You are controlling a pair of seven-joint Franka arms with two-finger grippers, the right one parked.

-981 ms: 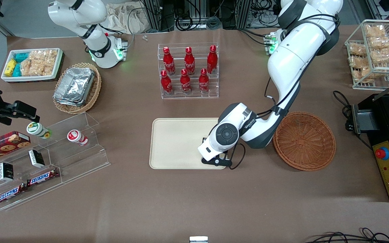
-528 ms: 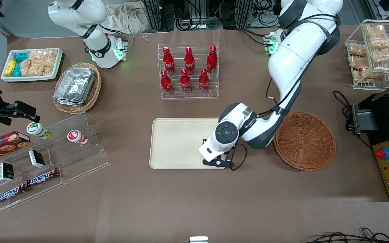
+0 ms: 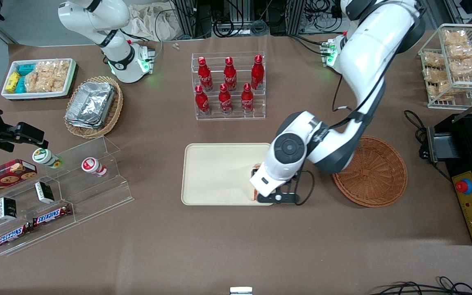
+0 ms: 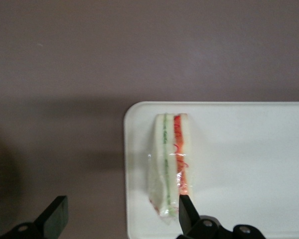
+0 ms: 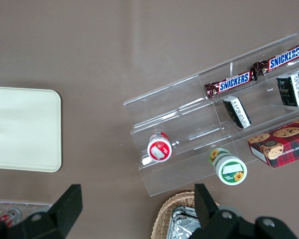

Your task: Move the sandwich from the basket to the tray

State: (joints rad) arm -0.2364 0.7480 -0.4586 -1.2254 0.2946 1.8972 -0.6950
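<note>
The working arm was built of glossy white rounded shells with dark grey to black sections at the joints. A round dark grey cap with a circular hub covered the wrist joint, and small dark lettering ran along the adjoining white link. Thin black cables looped along the forearm and under the wrist. Green indicator lights glowed at its base. The gripper (image 4: 120,216) had black, angular fingers (image 4: 56,213) on a black bracket under a white housing.

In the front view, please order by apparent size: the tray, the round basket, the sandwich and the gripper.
1. Tray
2. Basket, slightly smaller
3. Open gripper
4. Sandwich below it, mostly hidden under the arm.
</note>
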